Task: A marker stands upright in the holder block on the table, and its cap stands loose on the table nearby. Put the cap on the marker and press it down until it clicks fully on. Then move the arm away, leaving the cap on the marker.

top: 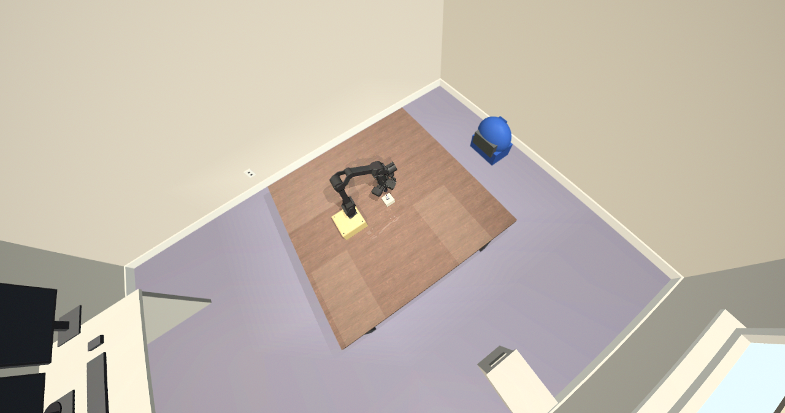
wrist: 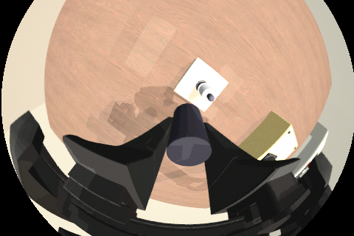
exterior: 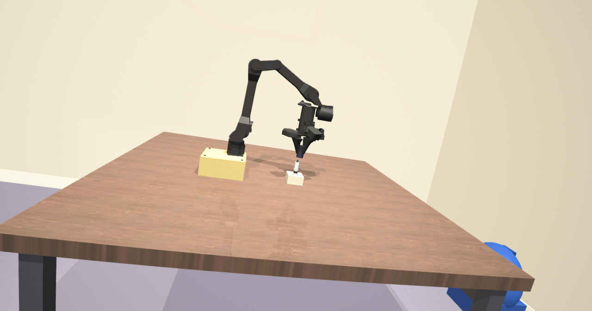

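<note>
Overhead, the gripper (exterior: 299,155) hung pointing down with its jaws clenched on the dark marker cap (wrist: 189,139), held above the tabletop. The white marker (exterior: 296,166) stood upright in its cream holder block (exterior: 294,179) on the wooden table (exterior: 165,210), just below the cap and apart from it, near the arm's yellow base block (exterior: 221,164)

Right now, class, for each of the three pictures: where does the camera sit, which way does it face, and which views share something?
Top: high in the room, looking down on the table, the whole arm.
Exterior: beside the table, facing the arm side-on, its claw above the marker.
Wrist: on the arm, looking down past the claw shut on the cap.
Shared: all three show the holder block.
</note>
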`<act>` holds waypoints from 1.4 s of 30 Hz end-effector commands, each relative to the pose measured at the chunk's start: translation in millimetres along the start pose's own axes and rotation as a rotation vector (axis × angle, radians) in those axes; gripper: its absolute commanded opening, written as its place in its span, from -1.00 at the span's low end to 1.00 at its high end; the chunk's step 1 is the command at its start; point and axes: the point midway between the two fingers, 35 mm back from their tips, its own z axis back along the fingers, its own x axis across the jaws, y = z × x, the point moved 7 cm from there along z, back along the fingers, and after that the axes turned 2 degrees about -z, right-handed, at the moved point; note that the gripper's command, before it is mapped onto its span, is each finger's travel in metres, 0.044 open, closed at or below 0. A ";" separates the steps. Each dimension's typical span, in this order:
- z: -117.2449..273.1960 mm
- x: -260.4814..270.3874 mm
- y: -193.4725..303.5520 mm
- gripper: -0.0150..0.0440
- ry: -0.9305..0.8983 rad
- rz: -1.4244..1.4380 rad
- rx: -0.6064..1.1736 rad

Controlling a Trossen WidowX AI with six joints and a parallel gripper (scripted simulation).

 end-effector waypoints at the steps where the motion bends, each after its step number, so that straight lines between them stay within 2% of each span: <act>1: 6.7 -8.8 -9.6 -0.49 -0.003 0.005 -0.002; 19: 6.6 -22.7 -22.9 -0.49 -0.002 0.010 -0.001; 42: -29.7 -21.7 -23.5 -0.49 -0.002 0.010 -0.001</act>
